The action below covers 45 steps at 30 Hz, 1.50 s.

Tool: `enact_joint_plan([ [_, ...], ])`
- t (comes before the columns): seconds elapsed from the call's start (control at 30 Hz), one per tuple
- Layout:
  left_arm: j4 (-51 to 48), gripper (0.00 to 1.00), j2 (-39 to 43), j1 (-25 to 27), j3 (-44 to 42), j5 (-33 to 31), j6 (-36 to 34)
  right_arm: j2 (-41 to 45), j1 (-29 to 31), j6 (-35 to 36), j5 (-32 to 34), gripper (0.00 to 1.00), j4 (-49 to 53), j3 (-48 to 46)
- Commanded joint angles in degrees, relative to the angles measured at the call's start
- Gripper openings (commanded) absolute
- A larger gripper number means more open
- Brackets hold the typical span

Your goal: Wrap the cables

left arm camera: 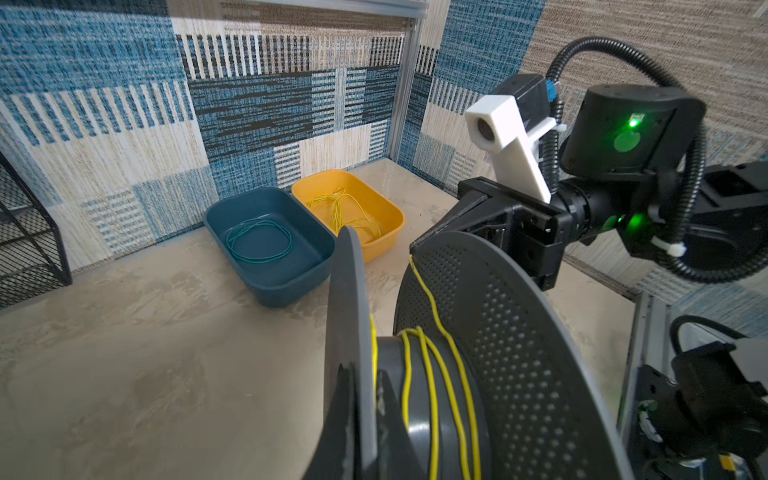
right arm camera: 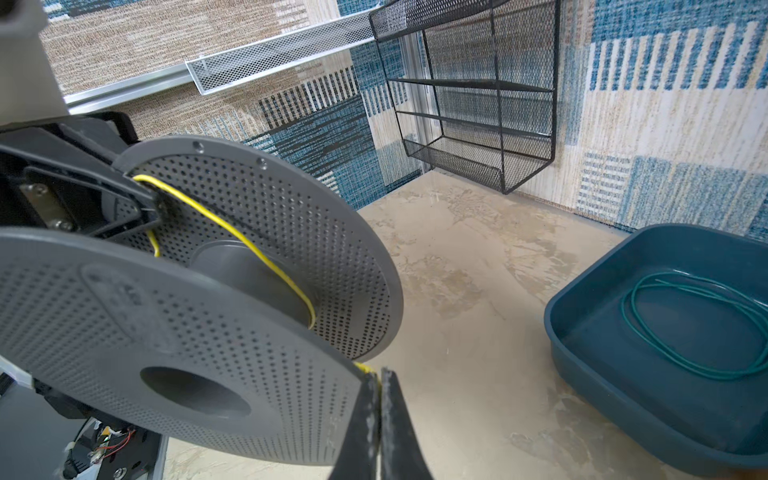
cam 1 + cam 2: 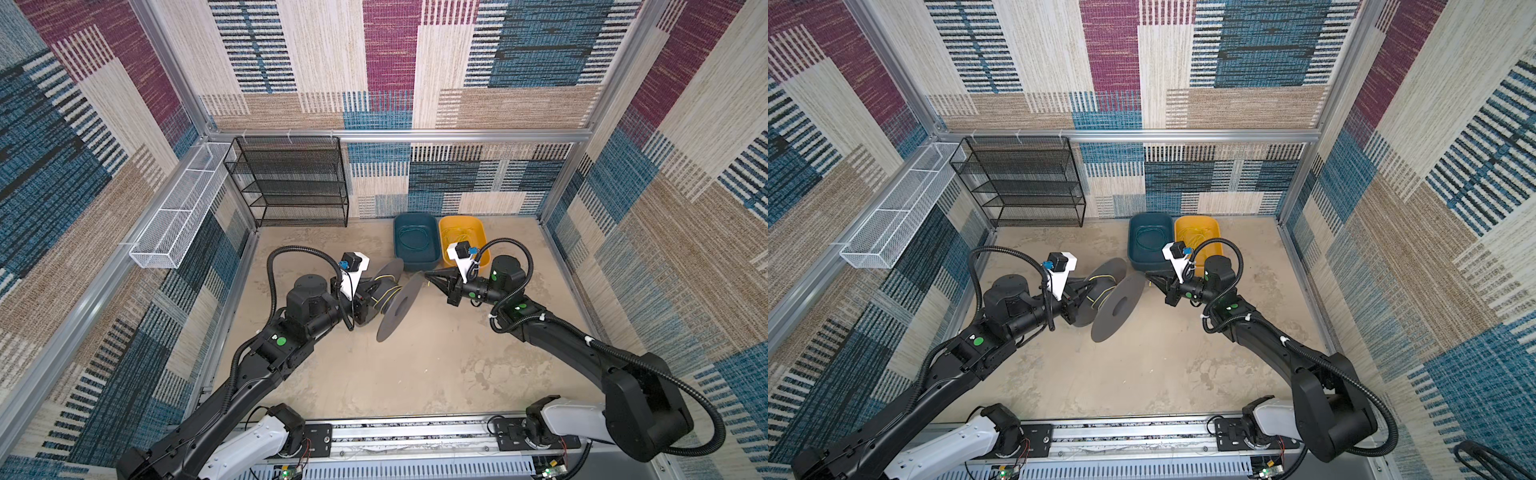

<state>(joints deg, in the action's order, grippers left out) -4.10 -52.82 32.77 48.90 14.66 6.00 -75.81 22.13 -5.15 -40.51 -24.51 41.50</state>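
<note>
Grey spool (image 3: 395, 301) sits between the two tools. Its axis runs crosswise to the reach of the left gripper (image 2: 153, 205), and the outer face of the near flange (image 2: 178, 332) is turned toward the right gripper (image 2: 380, 374).

Left gripper is clenched on the spool at the far flange (image 2: 311, 232). It's probably trapping the cable's start too, but the view is too tight to confirm.

Right gripper is nearer the free run, pinched shut on the yellow cable (image 2: 249, 245) right at the near flange's rim. From those tips the cable runs inward to the hub (image 2: 224, 274), which carries a few loose turns.

The cable is thin, bright yellow and string-like. The next turn needs the strand fed into the gap between the flanges, not over the rim.

Loose yellow cables (image 1: 340, 208) lie in the yellow tub (image 1: 384, 245) beyond the right gripper.
</note>
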Motion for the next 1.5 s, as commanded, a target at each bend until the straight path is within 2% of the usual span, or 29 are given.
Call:
enact_joint_plan([
  [0.0, 12.84, 0.0, -0.41, -2.69, 1.94, 14.59, 9.57, -2.54, -1.39, 0.67, 12.08, 0.0, 1.91, -1.61],
  [0.13, 18.22, 0.0, -2.54, -6.12, 2.53, 20.95, 15.34, -4.49, -1.71, 0.66, 11.59, 0.0, -1.18, -3.68],
  [0.27, 20.69, 0.0, -4.64, -8.56, 3.9, 24.72, 18.72, -6.3, -2.98, 1.02, 11.05, 0.0, -1.77, -4.02],
  [0.57, 27.25, 0.0, -7.86, -11.89, 5.58, 26.62, 25.16, -11.64, -4.99, -2.75, 6.33, 0.0, -9.89, -6.22],
  [0.7, 30.03, 0.0, -10.12, -12.9, 7.1, 27.88, 27.65, -14.32, -5.39, -2.94, 5.13, 0.0, -10.04, -5.05],
  [0.87, 31.05, 0.0, -11.1, -13.78, 8.14, 26.54, 28.63, -17.0, -5.52, -3.26, 5.05, 0.0, -10.82, -4.85],
  [1.0, 34.2, 0.0, -12.47, -14.66, 8.39, 24.7, 30.65, -17.88, -5.55, -7.58, 2.68, 0.0, -17.02, -7.82],
  [1.13, 36.56, 0.0, -15.03, -15.02, 9.44, 25.45, 33.04, -16.89, -5.43, -14.06, -0.01, 0.0, -25.02, -10.8],
  [1.23, 37.49, 0.0, -15.9, -15.02, 9.13, 25.57, 33.59, -15.05, -5.46, -15.87, -0.83, 0.0, -26.52, -11.48],
  [1.37, 38.55, 0.0, -16.03, -15.33, 8.1, 23.02, 34.94, -14.58, -5.15, -17.17, -2.39, 0.0, -26.98, -11.79],
  [1.47, 42.96, 0.0, -16.78, -15.55, 7.78, 20.32, 37.27, -15.13, -4.51, -18.7, -2.9, 0.0, -30.18, -14.15],
])
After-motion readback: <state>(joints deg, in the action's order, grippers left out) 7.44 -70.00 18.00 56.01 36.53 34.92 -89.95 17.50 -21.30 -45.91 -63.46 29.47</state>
